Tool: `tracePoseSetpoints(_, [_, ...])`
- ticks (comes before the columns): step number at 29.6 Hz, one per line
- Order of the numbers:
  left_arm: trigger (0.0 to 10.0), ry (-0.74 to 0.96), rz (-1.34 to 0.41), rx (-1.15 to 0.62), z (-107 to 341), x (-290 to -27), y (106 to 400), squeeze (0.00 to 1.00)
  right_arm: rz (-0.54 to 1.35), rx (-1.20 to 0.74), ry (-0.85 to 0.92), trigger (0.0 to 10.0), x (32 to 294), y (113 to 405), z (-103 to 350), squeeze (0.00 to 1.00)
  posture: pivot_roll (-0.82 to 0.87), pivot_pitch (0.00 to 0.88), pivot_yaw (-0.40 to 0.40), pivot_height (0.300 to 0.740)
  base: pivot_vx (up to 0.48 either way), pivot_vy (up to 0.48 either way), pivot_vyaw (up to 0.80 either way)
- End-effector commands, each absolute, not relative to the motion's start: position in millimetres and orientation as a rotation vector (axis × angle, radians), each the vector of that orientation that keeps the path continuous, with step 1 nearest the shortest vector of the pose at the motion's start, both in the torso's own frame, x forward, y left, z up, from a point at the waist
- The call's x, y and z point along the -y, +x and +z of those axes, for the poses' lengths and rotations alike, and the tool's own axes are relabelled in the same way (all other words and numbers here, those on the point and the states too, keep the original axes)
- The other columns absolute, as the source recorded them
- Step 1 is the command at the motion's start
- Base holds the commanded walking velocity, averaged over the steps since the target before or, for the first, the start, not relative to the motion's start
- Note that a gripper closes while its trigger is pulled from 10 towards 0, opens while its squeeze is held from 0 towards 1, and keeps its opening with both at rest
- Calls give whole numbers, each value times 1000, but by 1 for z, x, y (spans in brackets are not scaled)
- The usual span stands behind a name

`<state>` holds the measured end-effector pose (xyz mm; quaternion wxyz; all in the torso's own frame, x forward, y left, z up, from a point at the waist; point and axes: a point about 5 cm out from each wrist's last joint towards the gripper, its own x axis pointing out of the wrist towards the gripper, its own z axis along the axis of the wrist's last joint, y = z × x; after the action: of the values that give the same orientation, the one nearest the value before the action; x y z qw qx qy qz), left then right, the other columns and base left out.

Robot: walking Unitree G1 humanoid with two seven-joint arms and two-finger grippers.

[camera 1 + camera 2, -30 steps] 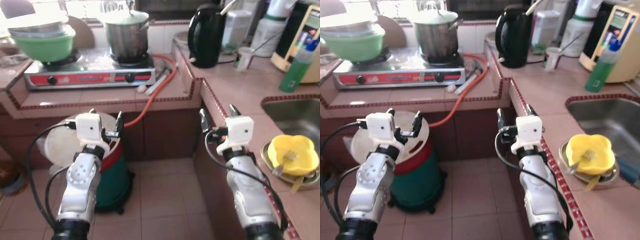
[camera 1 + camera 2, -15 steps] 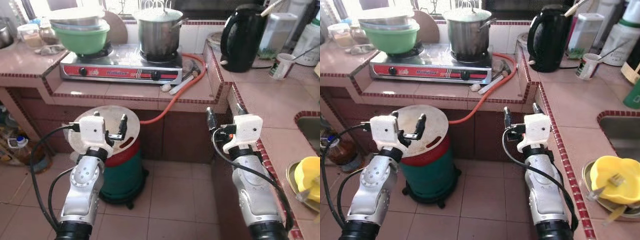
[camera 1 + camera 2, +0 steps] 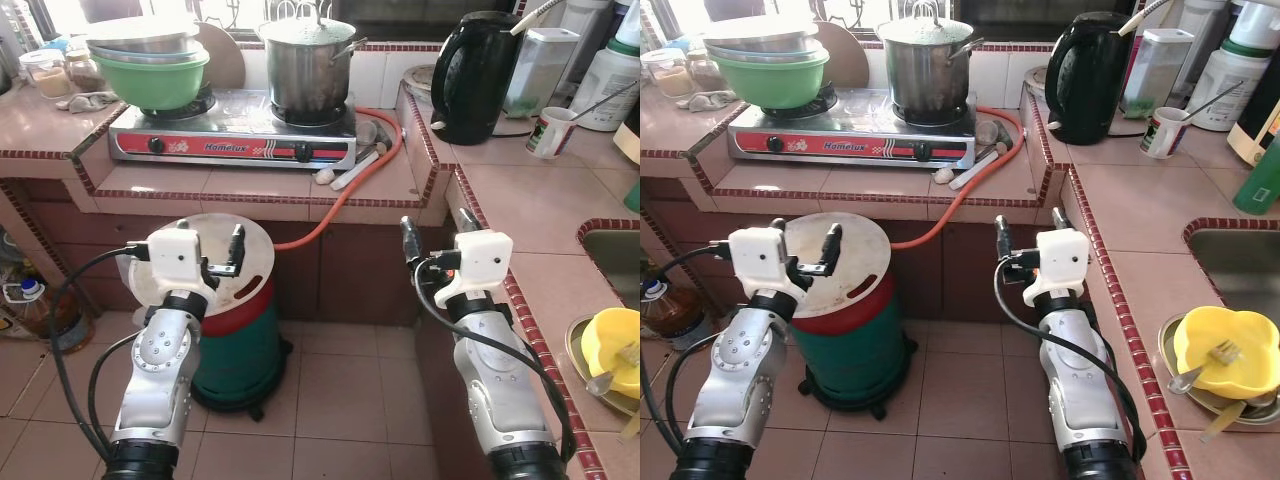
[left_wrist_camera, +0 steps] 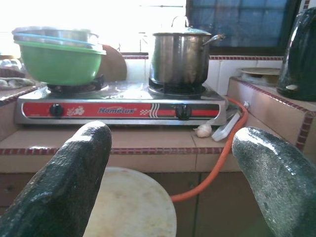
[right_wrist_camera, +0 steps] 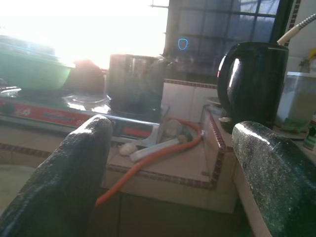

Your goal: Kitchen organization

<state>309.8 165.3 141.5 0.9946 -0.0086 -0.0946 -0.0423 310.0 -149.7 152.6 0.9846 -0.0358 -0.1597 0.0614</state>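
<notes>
Both arms are held up in front of me over the tiled floor. My left gripper (image 3: 212, 240) stands open and holds nothing, well above and short of a round pale board (image 3: 255, 250) that lies on a green gas cylinder (image 3: 240, 345). My right gripper (image 3: 435, 222) is open and holds nothing, beside the corner of the tiled counter (image 3: 520, 200). On the counter's far side a red gas stove (image 3: 230, 143) carries a green bowl (image 3: 150, 80) with a steel lid and a steel pot (image 3: 308, 68). In the left wrist view the left gripper (image 4: 170, 168) faces the stove (image 4: 118, 108).
An orange hose (image 3: 355, 185) runs from the stove down to the cylinder. A black kettle (image 3: 473, 75) and a mug (image 3: 548, 132) stand on the right counter. A yellow bowl (image 3: 1225, 350) with a fork sits on a plate by the sink (image 3: 1240, 260). A bottle (image 3: 25, 300) stands on the floor at left.
The camera has swung left across the kitchen, then slightly back right. Both arms keep the same raised pose with their fingers open.
</notes>
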Motion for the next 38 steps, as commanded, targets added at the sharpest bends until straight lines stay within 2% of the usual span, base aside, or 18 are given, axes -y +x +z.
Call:
tracePoseSetpoints(1, [10000, -8, -92, 191, 144, -165, 311, 0, 118, 322, -55, 10000, 150, 311, 155, 0, -24, 14, -3, 740, 0, 0, 0])
tracePoseSetpoints(3, [10000, -7, -91, 188, 143, -166, 310, 0, 118, 300, -19, 10000, 150, 313, 153, 0, -20, 12, -4, 740, 0, 0, -603])
tracePoseSetpoints(24, [10000, 3, -83, 156, 142, -169, 312, 0, 124, 311, -53, 10000, 148, 313, 154, 0, -20, 2, 5, 740, 0, 0, -699])
tracePoseSetpoints(36, [10000, 0, -74, 145, 142, -171, 312, 0, 119, 327, -63, 10000, 148, 312, 157, 0, -18, 12, 6, 740, 0, 452, -117])
tracePoseSetpoints(38, [10000, 7, -72, 147, 142, -171, 312, 0, 116, 312, -55, 10000, 148, 312, 155, 0, -18, 12, 5, 740, 0, 0, -766])
